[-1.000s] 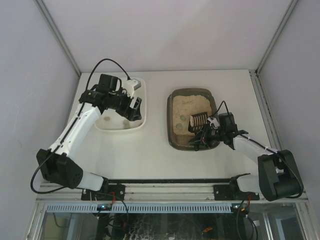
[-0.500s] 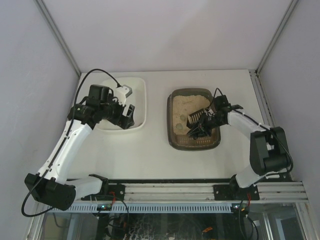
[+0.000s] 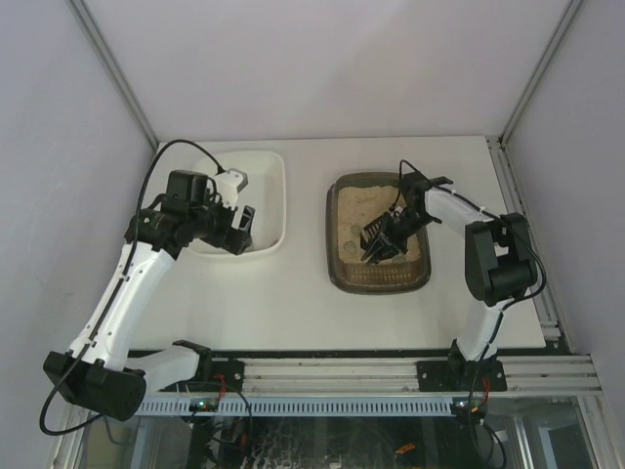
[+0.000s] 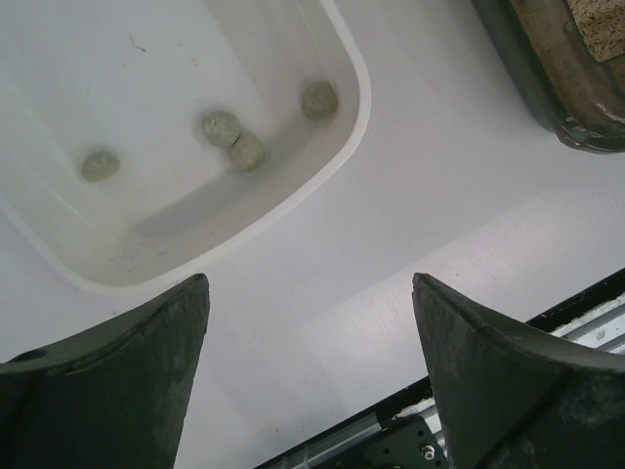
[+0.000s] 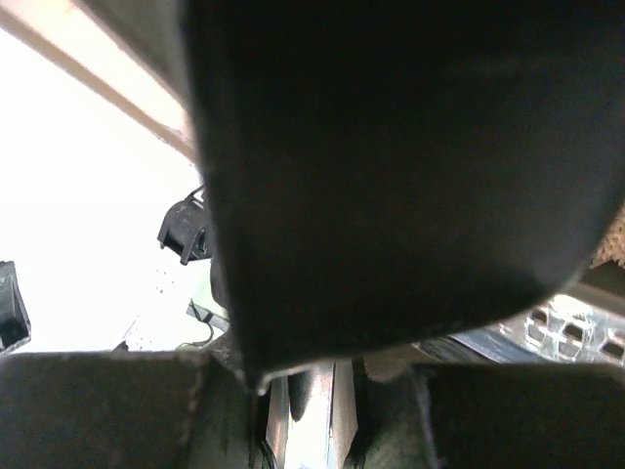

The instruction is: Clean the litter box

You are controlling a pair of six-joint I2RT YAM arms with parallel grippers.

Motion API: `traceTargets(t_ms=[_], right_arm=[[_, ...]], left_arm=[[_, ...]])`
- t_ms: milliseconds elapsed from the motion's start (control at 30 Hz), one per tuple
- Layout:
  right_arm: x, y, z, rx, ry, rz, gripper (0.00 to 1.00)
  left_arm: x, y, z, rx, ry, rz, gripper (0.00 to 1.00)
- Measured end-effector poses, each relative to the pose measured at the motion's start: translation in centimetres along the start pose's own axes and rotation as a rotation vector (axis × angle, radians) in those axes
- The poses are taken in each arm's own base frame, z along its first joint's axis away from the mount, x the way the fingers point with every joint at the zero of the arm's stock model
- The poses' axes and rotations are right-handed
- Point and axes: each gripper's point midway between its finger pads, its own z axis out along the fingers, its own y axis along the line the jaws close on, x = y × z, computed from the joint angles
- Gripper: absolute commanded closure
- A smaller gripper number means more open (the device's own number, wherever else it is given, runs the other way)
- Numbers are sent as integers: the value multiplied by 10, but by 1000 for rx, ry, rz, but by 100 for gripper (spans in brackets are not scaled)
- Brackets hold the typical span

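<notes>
Swinging farther back over the litter box, right gripper is clenching a scoop; left gripper is hanging released above the white tub.

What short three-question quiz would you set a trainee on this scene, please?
1. Multiple choice: how many greenish-grey round clumps lie in the white rounded rectangular plastic tub? A two, B four, C seven.
2. True or false: the left pincer is shut on a clump.
3. Short answer: the right pincer grips a black slotted plastic scoop; over which container?
Key: 1 B. 2 False, it stands open and empty. 3 The dark brown translucent rectangular plastic litter box with beige litter.
</notes>
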Motion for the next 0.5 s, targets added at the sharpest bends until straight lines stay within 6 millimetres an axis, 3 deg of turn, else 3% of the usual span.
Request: traceTargets(t_ms=[500], right_arm=[[-11,24,26,-1,59,-47,100]], left_arm=[[0,0,-3,-2,-12,-1,12]])
